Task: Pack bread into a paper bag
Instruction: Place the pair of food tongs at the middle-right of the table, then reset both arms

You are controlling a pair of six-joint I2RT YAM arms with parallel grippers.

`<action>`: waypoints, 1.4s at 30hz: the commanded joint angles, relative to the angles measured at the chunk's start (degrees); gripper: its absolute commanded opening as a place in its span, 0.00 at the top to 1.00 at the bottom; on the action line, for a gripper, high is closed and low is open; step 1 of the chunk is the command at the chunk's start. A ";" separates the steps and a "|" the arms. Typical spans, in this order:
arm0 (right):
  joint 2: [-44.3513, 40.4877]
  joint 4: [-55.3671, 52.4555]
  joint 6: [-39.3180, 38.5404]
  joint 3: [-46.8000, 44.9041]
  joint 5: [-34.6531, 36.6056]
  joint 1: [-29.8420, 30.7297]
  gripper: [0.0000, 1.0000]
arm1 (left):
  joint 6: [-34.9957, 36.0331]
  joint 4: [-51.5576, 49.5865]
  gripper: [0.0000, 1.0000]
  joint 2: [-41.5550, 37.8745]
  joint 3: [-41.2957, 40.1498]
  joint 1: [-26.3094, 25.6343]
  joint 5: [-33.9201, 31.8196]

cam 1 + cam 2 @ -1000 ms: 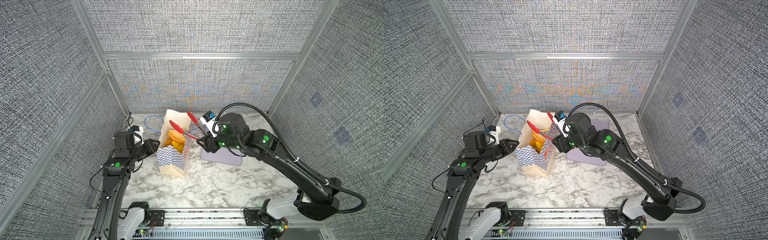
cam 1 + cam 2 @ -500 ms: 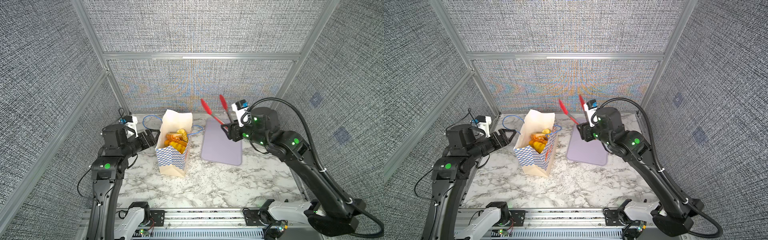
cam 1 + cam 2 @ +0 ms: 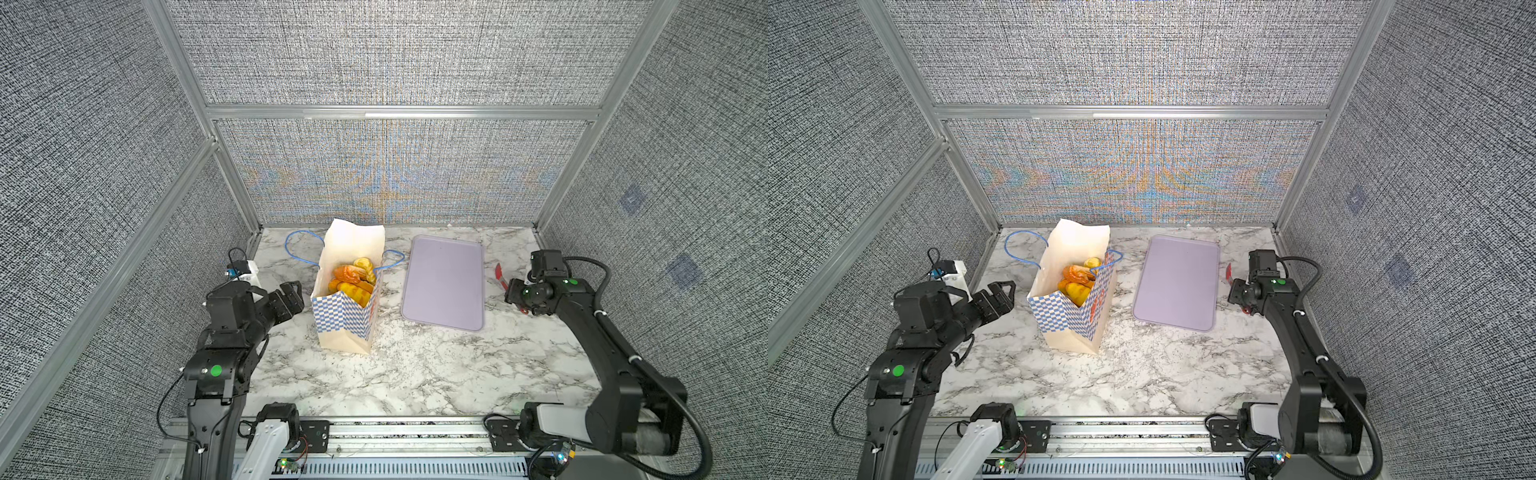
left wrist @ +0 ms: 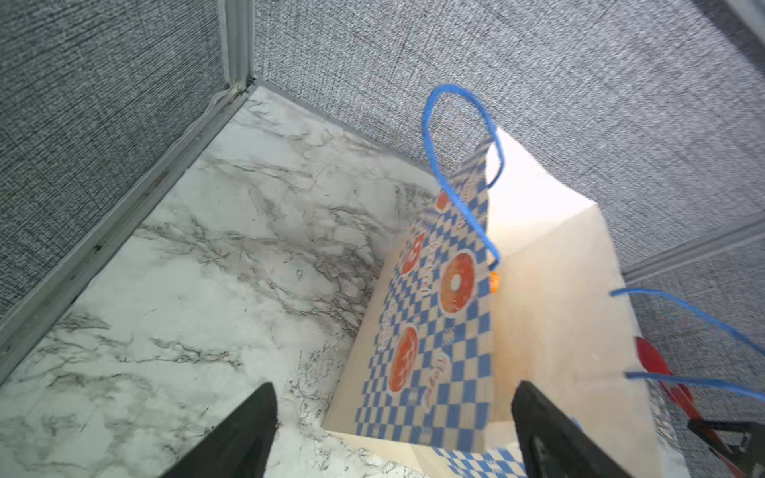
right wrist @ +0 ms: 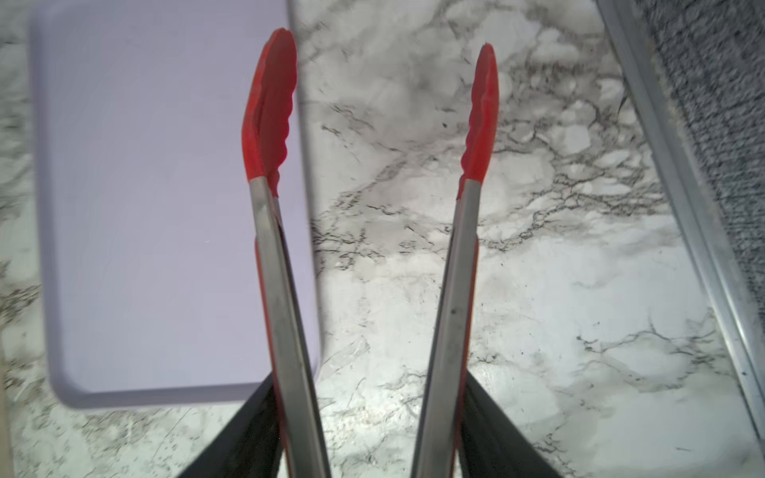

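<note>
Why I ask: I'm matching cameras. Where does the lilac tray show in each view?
Both top views: lilac tray lies right of the paper bag.
Left wrist: not in it.
Right wrist: fills the side behind one arm of the red-tipped tongs.
Shared landmark: those tongs, in all four views.

The paper bag (image 3: pixel 347 332) is cream-white, with a blue-and-white checkered band low on its front and thin blue cord handles (image 4: pixel 453 87). The left wrist view shows orange-red rounds (image 4: pixel 455 283) among the checks. The bread (image 3: pixel 353 282) runs glossy golden-yellow to orange-brown. The tray (image 3: pixel 444 286) is plain lilac. The surface (image 3: pixel 415 374) is white marble veined grey-black. The tongs (image 5: pixel 269 107) — silver arms edged in red — end in red tips. The left tool (image 4: pixel 393 387) and right tool (image 5: pixel 368 376) are black, and the walls (image 3: pixel 374 62) are grey weave.
</note>
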 commanded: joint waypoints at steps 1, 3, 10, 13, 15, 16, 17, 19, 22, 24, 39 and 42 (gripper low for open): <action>5.12 3.48 0.06 -0.42 -2.36 -3.11 0.37 | -2.49 5.74 0.10 0.39 -2.94 0.20 -3.26; 7.77 3.77 0.04 -0.99 -1.81 -3.90 0.37 | -3.28 7.23 0.10 1.08 -4.46 0.42 -2.84; 11.76 3.85 2.68 -4.12 -0.48 -4.75 0.33 | -4.05 10.01 0.10 3.01 -7.01 1.09 -3.24; 11.70 3.66 3.77 -4.75 -1.43 -4.86 0.25 | -4.34 10.10 0.09 4.06 -6.79 1.53 -3.37; 10.60 3.92 4.25 -5.42 -2.42 -4.87 0.21 | -4.84 10.03 0.09 4.69 -6.34 1.78 -3.69; 9.83 3.88 4.58 -5.53 -2.90 -4.88 0.19 | -4.84 10.17 0.09 5.05 -6.14 1.95 -3.81; 9.11 3.80 4.74 -5.50 -3.20 -4.87 0.17 | -4.92 10.15 0.08 5.46 -5.88 2.15 -3.86; 6.82 3.21 4.93 -5.22 -3.92 -4.86 0.15 | -4.93 9.75 0.04 6.36 -4.82 2.38 -4.84; 2.14 1.75 5.01 -3.79 -4.15 -4.89 0.15 | -4.71 10.37 0.01 6.86 -3.78 2.60 -7.66; -1.89 1.03 4.68 -2.37 -4.02 -4.76 0.15 | -4.60 12.15 0.01 6.45 -3.75 2.62 -9.72; -29.02 29.06 -4.22 -13.53 1.87 -4.63 0.01 | 4.94 28.07 0.01 9.05 -16.07 2.72 -31.85; -25.93 35.40 -4.48 -17.78 2.33 -4.39 0.01 | 5.88 35.23 0.01 14.06 -20.22 2.71 -28.67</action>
